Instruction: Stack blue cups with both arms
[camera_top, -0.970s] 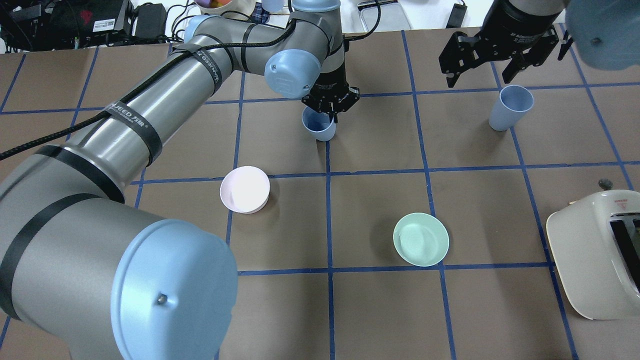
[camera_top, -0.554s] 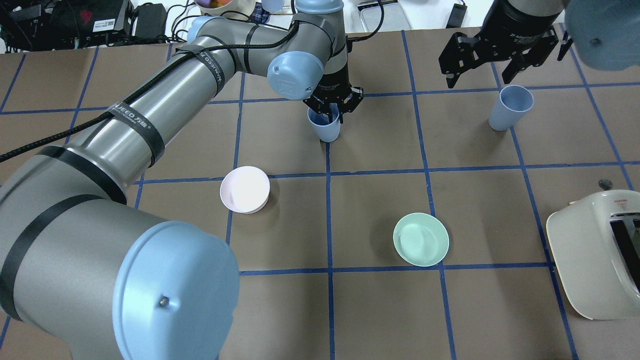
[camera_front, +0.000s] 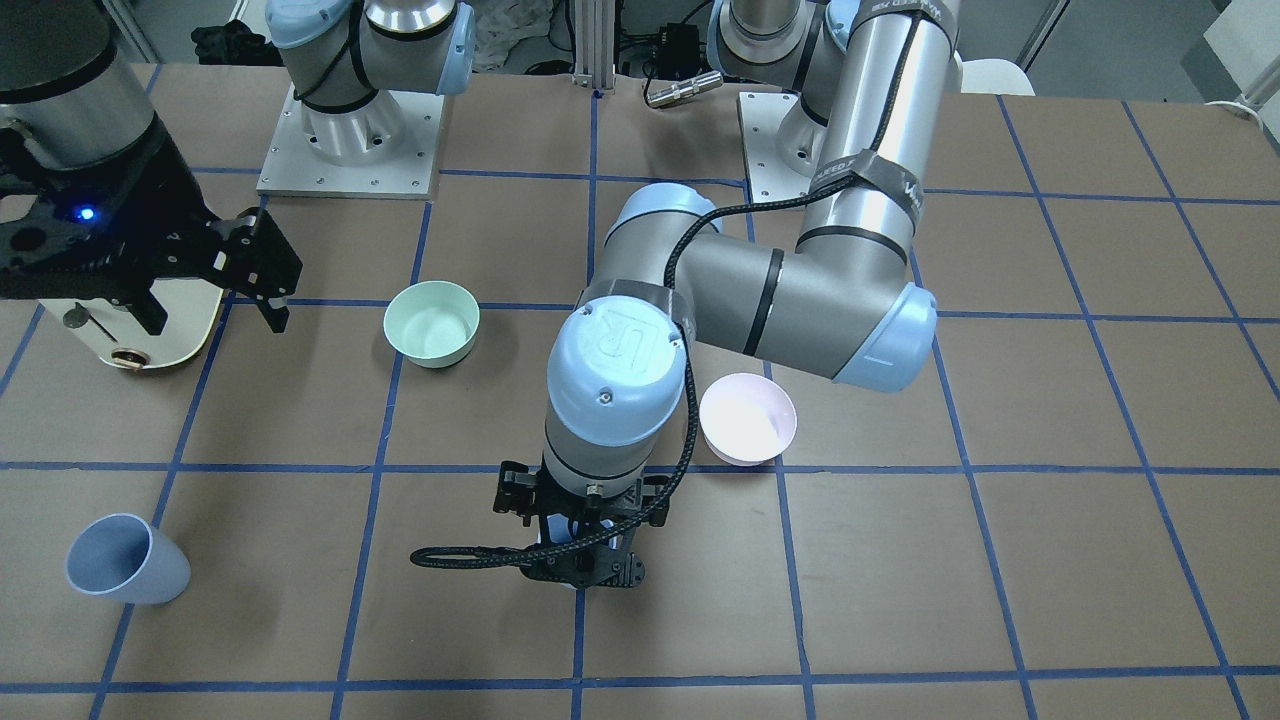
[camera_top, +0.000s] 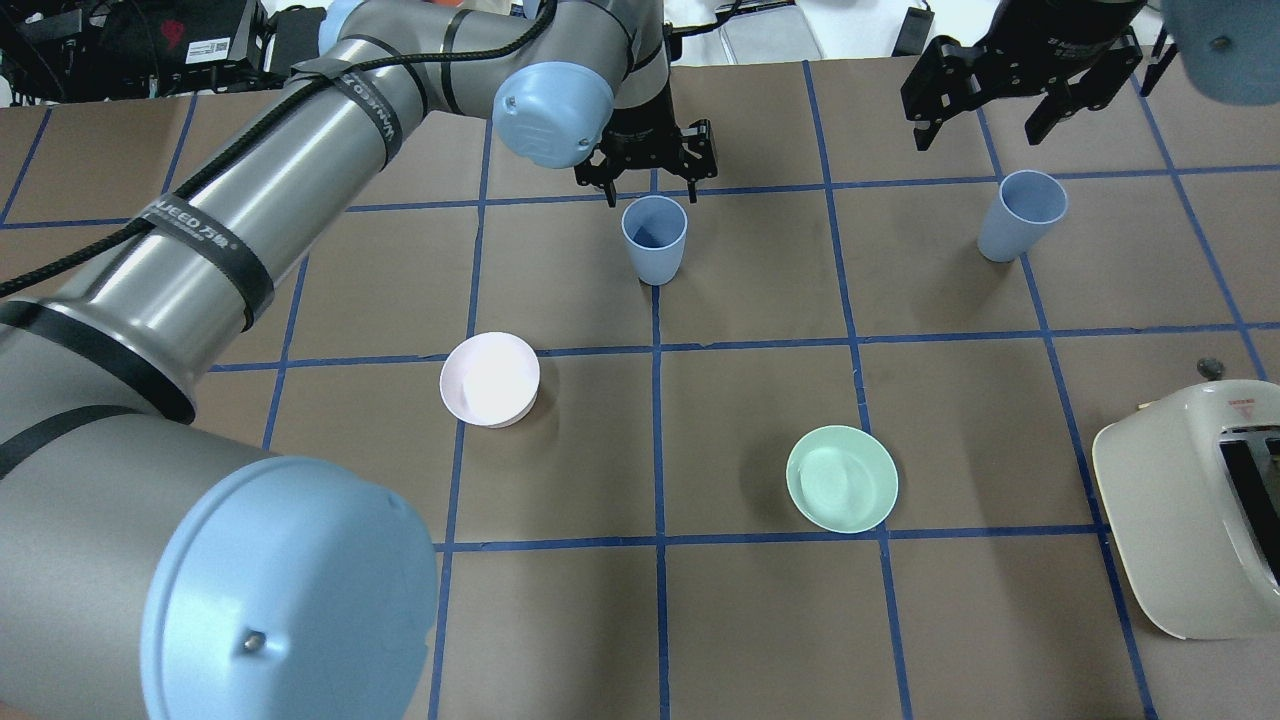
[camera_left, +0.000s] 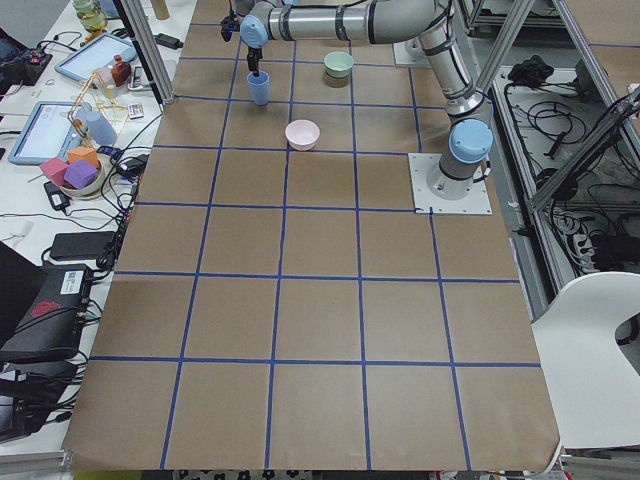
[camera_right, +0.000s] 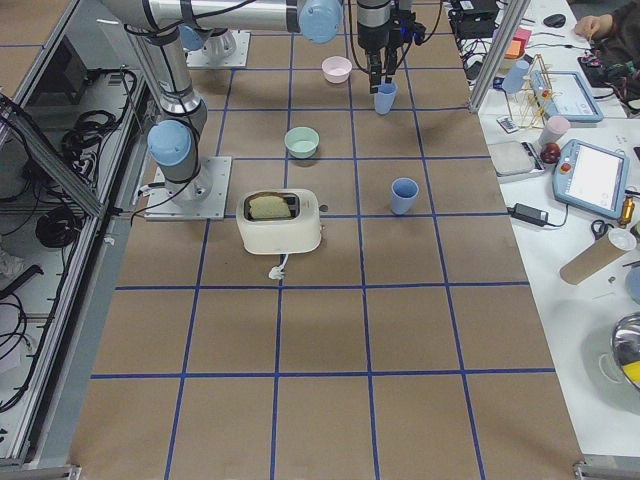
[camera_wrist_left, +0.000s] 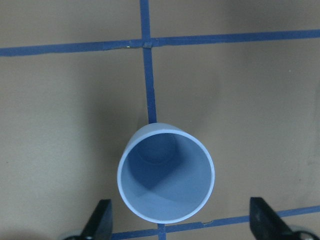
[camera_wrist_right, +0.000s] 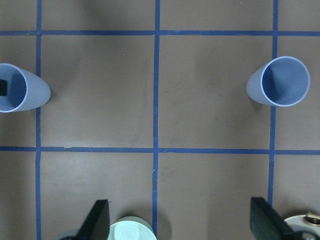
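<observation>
two open hands, two separate blue cups, the left hand has just let go of the first

overhead view: the first blue cup (camera_top: 655, 240) stands upright near the middle of the bench (camera_top: 760, 620). the left hand (camera_top: 651, 190) hovers just beyond it, spread and empty. the second blue cup (camera_top: 1022, 215) stands upright well apart, to the right. the right hand (camera_top: 978, 135) hangs above and beyond it, spread wide and holding nothing.

front-facing view: the left wrist hides nearly all of the first blue cup. the right hand is raised, well away from the second blue cup.

left wrist view: looking down into the first blue cup, its mouth lies between the two fingertips (camera_wrist_left: 102, 222), which are clear of the rim.

right wrist view: both cups show, neither between the fingers.

judgement: this looks like the grasping step, and stacking has not begun. next, a hand should lower to straddle a cup wall, close, lift, then centre that cup upright over the other.
</observation>
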